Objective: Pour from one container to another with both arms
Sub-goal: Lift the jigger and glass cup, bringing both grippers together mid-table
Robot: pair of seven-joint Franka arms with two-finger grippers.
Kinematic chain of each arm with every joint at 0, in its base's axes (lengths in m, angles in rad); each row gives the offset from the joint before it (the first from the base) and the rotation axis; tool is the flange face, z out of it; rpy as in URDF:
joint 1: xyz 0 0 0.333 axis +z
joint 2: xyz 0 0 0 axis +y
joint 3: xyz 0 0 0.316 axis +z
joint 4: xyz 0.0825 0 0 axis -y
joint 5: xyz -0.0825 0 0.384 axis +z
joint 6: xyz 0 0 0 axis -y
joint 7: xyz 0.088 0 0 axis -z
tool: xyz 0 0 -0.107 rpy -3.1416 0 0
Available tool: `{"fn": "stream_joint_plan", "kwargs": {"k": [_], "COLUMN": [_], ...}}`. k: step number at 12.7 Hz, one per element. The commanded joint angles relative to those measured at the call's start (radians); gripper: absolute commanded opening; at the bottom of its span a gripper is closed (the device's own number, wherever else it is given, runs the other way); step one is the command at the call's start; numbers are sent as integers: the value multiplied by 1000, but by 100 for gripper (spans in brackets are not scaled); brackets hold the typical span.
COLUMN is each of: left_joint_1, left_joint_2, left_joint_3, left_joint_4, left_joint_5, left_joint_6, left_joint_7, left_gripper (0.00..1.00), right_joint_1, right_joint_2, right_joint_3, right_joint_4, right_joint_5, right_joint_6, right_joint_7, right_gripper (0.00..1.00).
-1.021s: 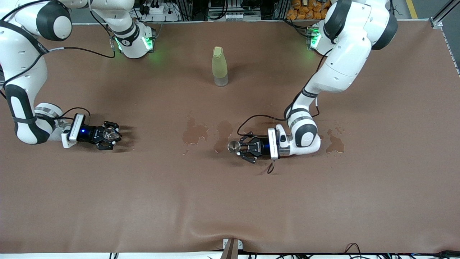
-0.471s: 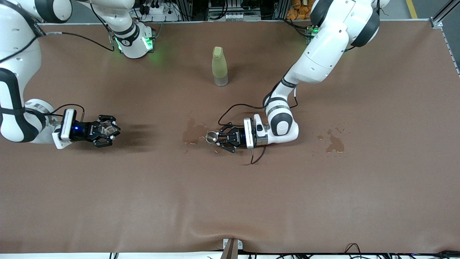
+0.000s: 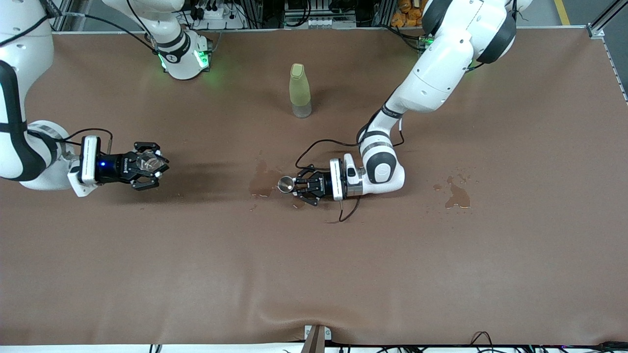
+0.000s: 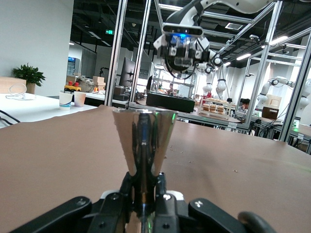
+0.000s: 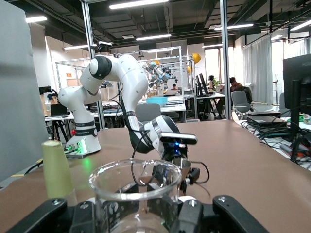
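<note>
A small metal cone-shaped cup [image 3: 286, 184] is clamped in my left gripper [image 3: 297, 186], which is shut on its narrow base and hangs low over a wet patch at mid-table. In the left wrist view the cup [image 4: 144, 138] stands upright above the left gripper [image 4: 144, 193]. My right gripper [image 3: 149, 164] is shut on a clear glass beaker [image 3: 147, 163] toward the right arm's end of the table. The beaker [image 5: 133, 191] is low in the middle of the right wrist view, with the right gripper [image 5: 135, 216] around it. The two grippers face each other, well apart.
A pale yellow-green bottle [image 3: 300, 90] stands upright nearer the robots' bases, between the two arms, and also shows in the right wrist view [image 5: 57, 170]. Dark wet stains mark the brown table cover at the middle [image 3: 265, 182] and toward the left arm's end [image 3: 457, 196].
My left arm has carried the metal cup toward the right arm's end of the table, over the middle wet patch. My right gripper has moved well up with the beaker.
</note>
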Motion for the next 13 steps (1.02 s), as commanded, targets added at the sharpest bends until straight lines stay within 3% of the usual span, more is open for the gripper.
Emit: {"fn": "stream_joint_plan", "kwargs": {"k": [1, 4, 10, 13], "left_joint_1": [-25, -40, -85, -105], "left_joint_2": [-4, 3, 17, 19], "left_joint_3": [11, 13, 13, 14], "left_joint_4": [3, 8, 63, 61], "left_joint_5": [-30, -34, -88, -125], "left_joint_6": [9, 32, 50, 50], "left_joint_7": [19, 19, 40, 115], "left_gripper": [0, 0, 0, 0], "right_joint_1": [69, 149, 296, 339], "right_joint_2": [-66, -126, -126, -126], "right_joint_3": [-11, -9, -3, 46], "right_joint_4": [-61, -121, -150, -177], "right_joint_5": [64, 158, 325, 417], "right_joint_6": [51, 155, 284, 355], "right_joint_7": [60, 84, 100, 98], "right_gripper": [0, 0, 0, 0]}}
